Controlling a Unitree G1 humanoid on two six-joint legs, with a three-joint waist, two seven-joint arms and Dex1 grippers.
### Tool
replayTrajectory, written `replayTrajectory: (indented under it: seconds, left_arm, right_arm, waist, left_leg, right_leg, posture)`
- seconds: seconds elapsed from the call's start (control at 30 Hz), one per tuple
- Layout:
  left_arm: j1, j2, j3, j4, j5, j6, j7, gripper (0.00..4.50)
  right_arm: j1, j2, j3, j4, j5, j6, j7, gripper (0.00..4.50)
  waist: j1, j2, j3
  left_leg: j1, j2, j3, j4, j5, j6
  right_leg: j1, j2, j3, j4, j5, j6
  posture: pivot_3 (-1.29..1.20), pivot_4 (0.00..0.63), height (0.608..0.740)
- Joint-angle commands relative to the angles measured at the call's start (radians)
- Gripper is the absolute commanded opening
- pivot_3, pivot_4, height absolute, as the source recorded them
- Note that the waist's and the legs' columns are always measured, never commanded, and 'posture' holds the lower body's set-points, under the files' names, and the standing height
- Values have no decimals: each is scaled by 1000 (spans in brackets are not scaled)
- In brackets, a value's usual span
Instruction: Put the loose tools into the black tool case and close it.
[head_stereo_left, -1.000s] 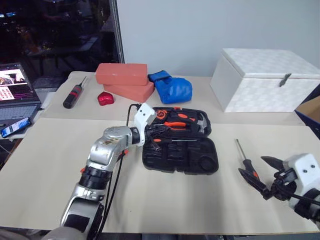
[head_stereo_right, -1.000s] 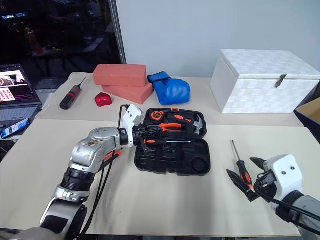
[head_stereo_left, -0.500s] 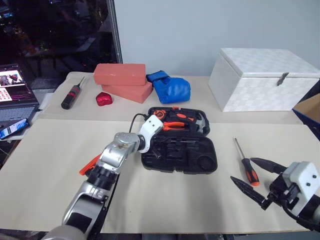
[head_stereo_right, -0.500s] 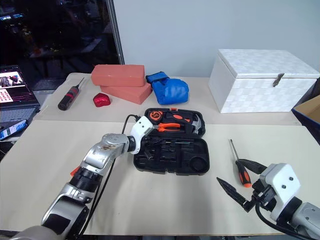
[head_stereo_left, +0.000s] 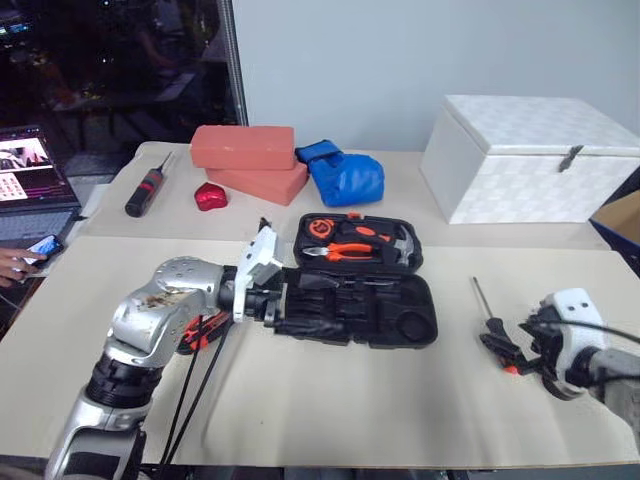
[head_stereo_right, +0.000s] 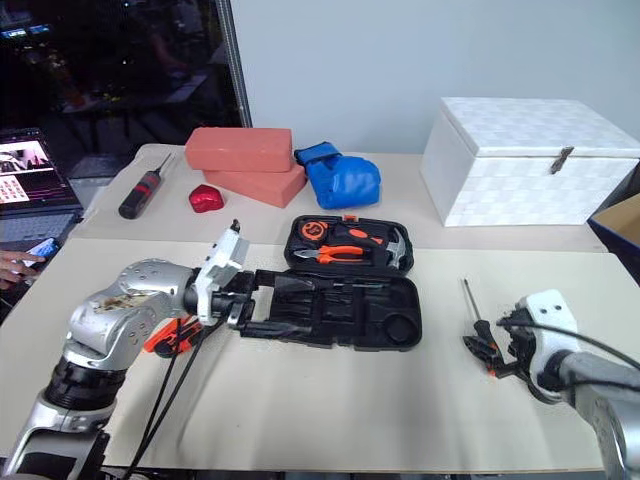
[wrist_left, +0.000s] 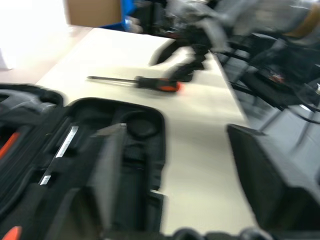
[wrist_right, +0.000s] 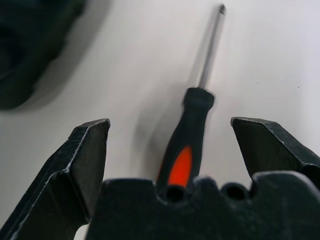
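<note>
One screwdriver flat on table (head_stereo_left: 330, 400) right of open black tool case (head_stereo_left: 360, 310); right pincer (wrist_right: 175, 145) open, straddling its handle; left pincer (head_stereo_left: 275, 300) open at case's left edge; bare table in front.

A flat black plastic clamshell tool case (head_stereo_left: 362, 283) lies open near the middle of the pale beige table (head_stereo_left: 330, 400), its far half holding orange-and-black tools and a hammer. At the case's left edge the left gripper (head_stereo_left: 283, 305) points toward it with its two black fingers spread, tips at the near half's rim. Right of the case, a slim screwdriver with an orange-and-black handle (head_stereo_left: 492, 323) lies on the table, and the right gripper (head_stereo_left: 512, 350) sits over its handle end. Behind the case rest two stacked salmon-red bricks (head_stereo_left: 248, 160), a blue padded glove (head_stereo_left: 343, 175) and a small red object (head_stereo_left: 211, 196). Far right of the case stands a large white box (head_stereo_left: 535, 158). Far left lie a black-and-red-handled screwdriver (head_stereo_left: 148, 190) and a laptop (head_stereo_left: 35, 185).
</note>
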Motion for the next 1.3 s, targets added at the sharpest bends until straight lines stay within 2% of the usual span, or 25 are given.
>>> replayTrajectory:
  seconds: [0.03,0.17,0.2,0.23,0.27,0.37,0.4,0.43,0.57,0.7,0.83,0.93,1.07,1.3]
  left_arm:
    - [-9,13,8,-56,-45,10,-5,4500]
    - [19,4,20,-62,-42,-6,38,4500]
    - [31,7,20,-58,-41,-13,41,4500]
    - [38,9,20,-56,-40,-18,42,4500]
    - [52,10,25,-51,-39,-27,47,4500]
    - [110,22,54,-48,-42,-34,73,4500]
    - [146,22,72,-55,-18,-67,102,4500]
    - [180,1,104,-56,-53,-100,83,4500]
    - [263,68,154,-74,-95,-93,35,4500]
    - [385,133,268,-105,-158,-117,-9,4500]
    - [435,163,294,-110,-162,-129,-15,4500]
    - [463,171,307,-114,-158,-147,-22,4500]
    - [515,178,335,-121,-156,-174,-20,4500]
    - [550,178,357,-140,-160,-188,9,4500]
  right_arm:
    - [-58,-44,25,17,-8,96,-26,3855]
    - [-66,-77,48,-16,-16,137,-30,2491]
    - [-64,-81,49,-22,-19,135,-31,2008]
    - [-62,-82,49,-26,-20,134,-31,1834]
    - [-60,-87,43,-35,-21,131,-30,1371]
    - [-69,-93,-9,-86,10,115,-1,549]
    - [-75,-113,-6,-106,0,69,19,549]
    - [-88,-129,-2,-120,3,56,36,548]
    - [-147,-172,55,-148,-5,-62,102,548]
    - [-350,-224,291,-128,-34,-222,286,548]
    - [-558,-193,564,80,-192,-400,423,548]
    - [-658,-151,690,247,-309,-553,484,548]
    - [-725,-125,768,397,-396,-700,581,548]
    - [-750,-51,815,502,-480,-810,659,548]
  waist:
    - [3,0,0]
    - [-2,0,0]
    - [-2,0,0]
    - [-2,0,0]
    - [-3,0,0]
    - [-8,0,0]
    - [-8,0,0]
    - [-10,1,1]
    - [-11,1,2]
    - [-26,2,5]
    - [-31,1,6]
    - [-22,-1,8]
    - [-20,-1,8]
    - [-13,-1,8]
  left_leg:
    - [0,0,0,0,0,0]
    - [-2,0,0,0,-1,2]
    - [-2,0,0,0,-1,2]
    - [-2,0,0,-1,-1,2]
    - [-2,0,0,-1,-1,2]
    - [-1,0,0,-1,-1,2]
    - [-1,0,0,-1,-1,2]
    - [-1,0,0,-1,-1,2]
    - [0,1,1,0,-1,2]
    - [1,2,2,0,-1,2]
    - [1,3,2,0,-1,2]
    - [0,3,2,0,-1,2]
    - [-5,2,3,-1,-1,2]
    - [-2,3,3,-1,-2,2]
  right_leg:
    - [0,0,0,0,0,1]
    - [0,0,0,-1,-2,3]
    - [0,0,0,-1,-1,6]
    - [0,0,0,-1,0,7]
    - [0,0,0,-1,0,7]
    - [0,0,0,0,0,7]
    - [-1,1,0,0,0,6]
    - [0,1,0,0,0,6]
    - [-1,1,1,1,-1,2]
    - [-1,1,1,1,0,1]
    - [-2,1,1,0,-1,0]
    - [-2,1,0,-1,-1,0]
    - [-6,0,1,-1,0,1]
    - [-5,1,0,1,0,3]
  posture:
    - [0,150,740]
    - [0,150,740]
    - [0,150,740]
    - [0,150,740]
    - [0,150,740]
    - [0,150,740]
    - [0,150,740]
    - [0,150,740]
    - [0,150,740]
    - [0,150,740]
    - [0,150,740]
    - [0,150,740]
    - [0,150,740]
    - [0,150,740]
